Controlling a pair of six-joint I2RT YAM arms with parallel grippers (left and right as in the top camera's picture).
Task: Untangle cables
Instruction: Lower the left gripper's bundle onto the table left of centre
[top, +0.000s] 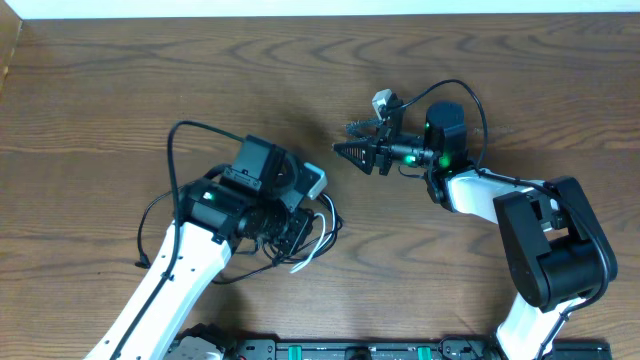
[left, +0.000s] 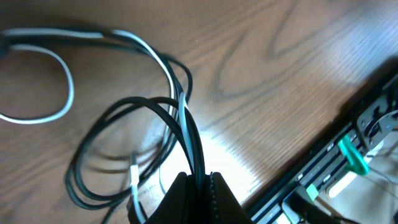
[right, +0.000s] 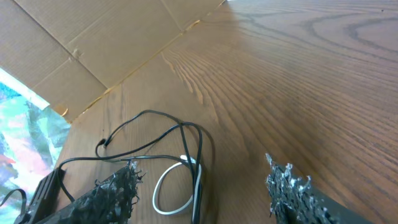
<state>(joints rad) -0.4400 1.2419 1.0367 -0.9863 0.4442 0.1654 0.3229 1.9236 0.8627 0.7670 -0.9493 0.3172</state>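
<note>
While the left gripper (left: 199, 182) pinched the cables (left: 177, 109), untangling looked barely begun.
Its jaws were together on black and white strands, which ran out from the tips into crossed, overlapping loops on the table (left: 280, 74), near and left of centre. The right gripper (top: 345, 151) hung farther off to the right, jaws apart and holding nothing. No cord lay separate from the rest; by my judgement, pulling each one free and laying them apart all remained to be done.
</note>
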